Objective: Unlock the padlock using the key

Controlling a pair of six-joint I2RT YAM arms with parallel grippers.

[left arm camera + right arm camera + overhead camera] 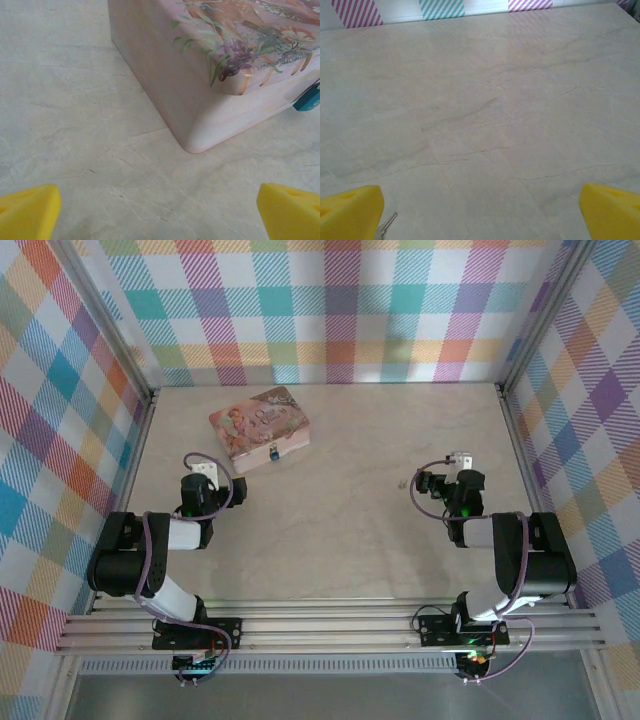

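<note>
Padlock (307, 100), one, cut off at right edge beside one tin (200, 85); one key (388, 223), lower left, partly hidden behind wide-spread right tool (480, 212); left tool (160, 212) equally wide, empty.

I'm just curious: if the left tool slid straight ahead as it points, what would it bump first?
Probably the pink floral tin; its rounded corner lies straight ahead of the left tool.

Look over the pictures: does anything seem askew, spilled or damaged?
Nothing spilled or damaged. The pink tin sits skewed to the table edges, blue padlock on its near side; the key lies loose, well away to the right.
</note>
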